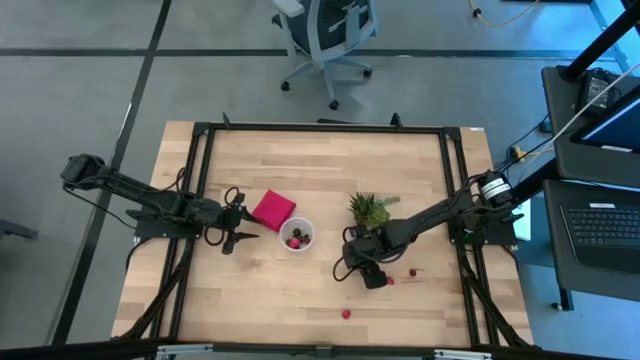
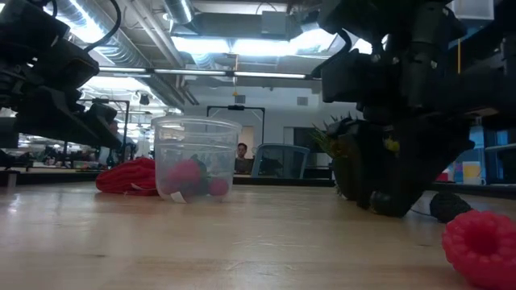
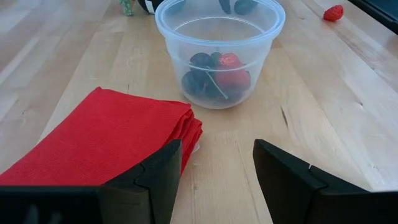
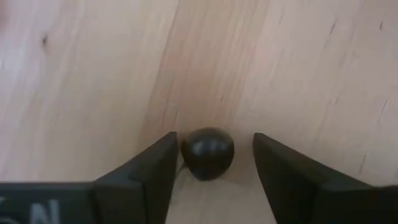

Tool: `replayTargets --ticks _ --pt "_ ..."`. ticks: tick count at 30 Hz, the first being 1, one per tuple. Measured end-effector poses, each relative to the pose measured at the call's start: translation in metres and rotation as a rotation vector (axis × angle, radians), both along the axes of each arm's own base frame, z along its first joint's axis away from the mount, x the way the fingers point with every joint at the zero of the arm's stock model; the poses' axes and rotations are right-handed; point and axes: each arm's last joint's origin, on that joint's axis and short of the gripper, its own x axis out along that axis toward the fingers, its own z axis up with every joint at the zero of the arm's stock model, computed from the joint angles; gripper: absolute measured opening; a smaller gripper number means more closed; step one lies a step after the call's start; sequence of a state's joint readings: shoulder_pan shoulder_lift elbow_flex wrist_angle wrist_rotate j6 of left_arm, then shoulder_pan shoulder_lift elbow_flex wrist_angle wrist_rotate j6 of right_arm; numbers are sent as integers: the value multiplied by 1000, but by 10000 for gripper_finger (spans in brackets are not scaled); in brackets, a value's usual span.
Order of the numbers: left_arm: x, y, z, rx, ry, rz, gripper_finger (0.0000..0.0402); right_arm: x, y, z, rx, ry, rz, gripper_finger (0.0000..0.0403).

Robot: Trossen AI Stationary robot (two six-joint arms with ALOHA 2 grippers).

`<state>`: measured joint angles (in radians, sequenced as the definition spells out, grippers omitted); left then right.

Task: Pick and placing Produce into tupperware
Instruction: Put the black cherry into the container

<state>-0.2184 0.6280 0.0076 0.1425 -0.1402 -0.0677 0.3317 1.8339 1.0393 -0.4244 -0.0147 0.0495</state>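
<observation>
The right gripper (image 4: 211, 168) is down at the table (image 1: 420, 170), fingers spread either side of one dark round fruit (image 4: 207, 152), touching one finger, ungrasped; round, no long axis. The cup (image 3: 219, 50) stands upright, mouth up, holding several fruits, number unclear. Three more lie loose. The left gripper (image 3: 214, 177) waits, unclenched, beside one red napkin (image 3: 102, 146).

Right gripper (image 1: 374, 277) covers dark fruit (image 4: 207, 152) in high view. Raspberry (image 2: 482, 244) cut off at low view's edge. Red napkin (image 3: 102, 144) partly behind left finger.
</observation>
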Motion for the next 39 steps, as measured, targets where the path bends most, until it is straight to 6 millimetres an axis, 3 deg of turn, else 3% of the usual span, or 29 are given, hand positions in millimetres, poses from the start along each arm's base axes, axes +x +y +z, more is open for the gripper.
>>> replayTargets --ticks 10,17,25,33,39 --pt "0 0 0 0 0 0 192 1 0 -2 -4 2 3 116" --pt "0 0 0 0 0 0 192 6 0 5 -40 -16 -13 118" --pt "0 0 0 0 0 0 192 38 -6 62 -84 -114 106 118" --pt "0 0 0 0 0 0 192 76 -34 130 -142 -383 210 120" --pt "0 0 0 0 0 0 192 93 -55 142 -75 -538 245 121"
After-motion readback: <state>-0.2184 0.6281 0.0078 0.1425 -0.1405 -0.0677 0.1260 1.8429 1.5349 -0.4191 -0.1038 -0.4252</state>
